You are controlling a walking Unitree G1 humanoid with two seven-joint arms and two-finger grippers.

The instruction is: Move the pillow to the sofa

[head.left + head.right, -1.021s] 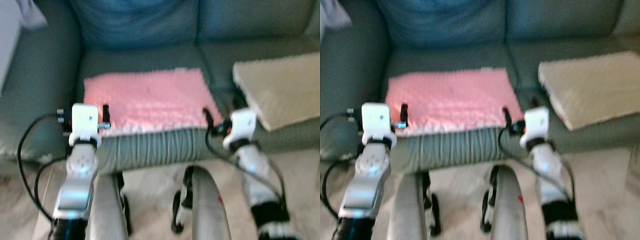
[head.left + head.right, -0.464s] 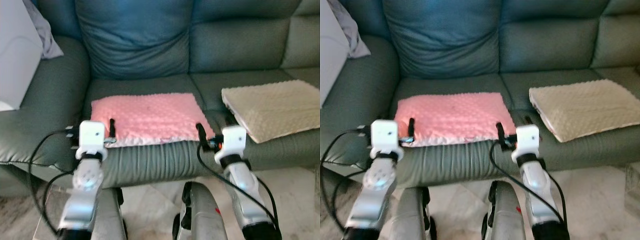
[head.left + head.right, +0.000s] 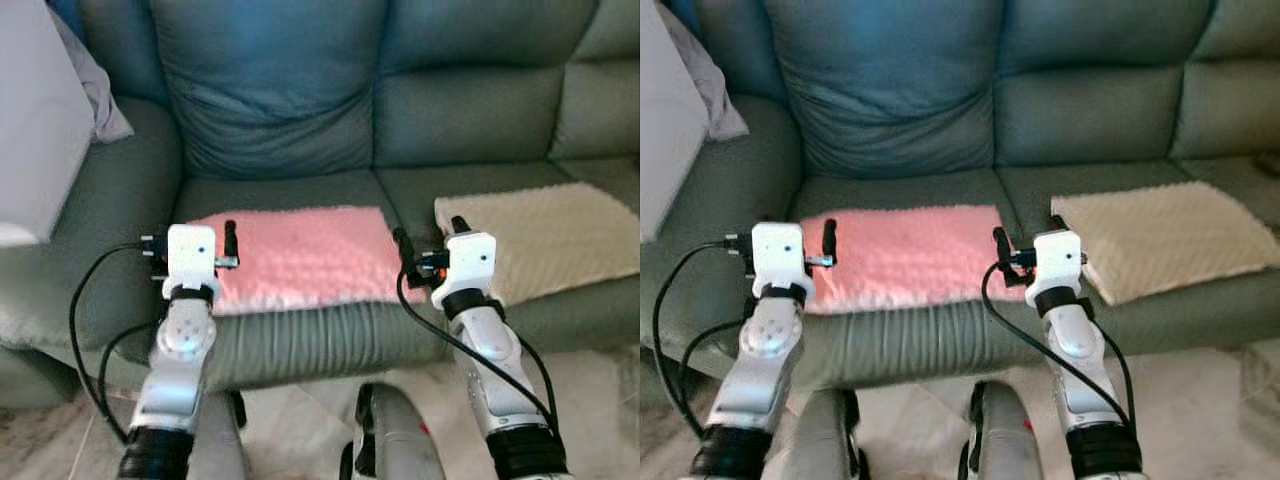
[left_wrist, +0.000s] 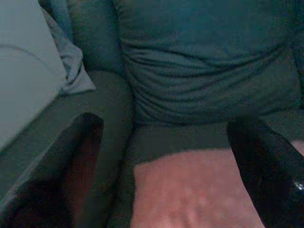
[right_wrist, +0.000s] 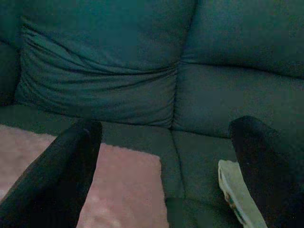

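Nearest the camera, the robot's two silver arms rise from the lower frame. L gripper point(image 3: 229, 240) hangs at the pink pillow's point(image 3: 300, 257) left front corner, R gripper point(image 3: 428, 235) at its right front corner; both hover w/ black fingers spread wide and nothing between them, as the wrist views confirm: L fingers point(image 4: 78, 156) and R fingers point(image 5: 71, 166) stand well apart w/ only cushion behind. The pink pillow lies flat on the sofa point(image 3: 270, 120) seat cushion, front edge at the seat's front edge, so the move looks done or nearly so. Handling, by judgement: soft, light, flat pad w/ nubbly plush cover; it should sag if lifted by one side, not fragile, not slippery. Best hold approx. at the two opposite side edges near the front corners, one gripper each, pinching the thin edge. Just beside it, on the next seat toward the robot's right, a beige pillow point(image 3: 545, 240) of similar texture. Farther back, the sofa's blue-grey back cushions; at the far left, a white object point(image 3: 35, 130) over the armrest w/ pale cloth point(image 3: 100, 95) behind it.
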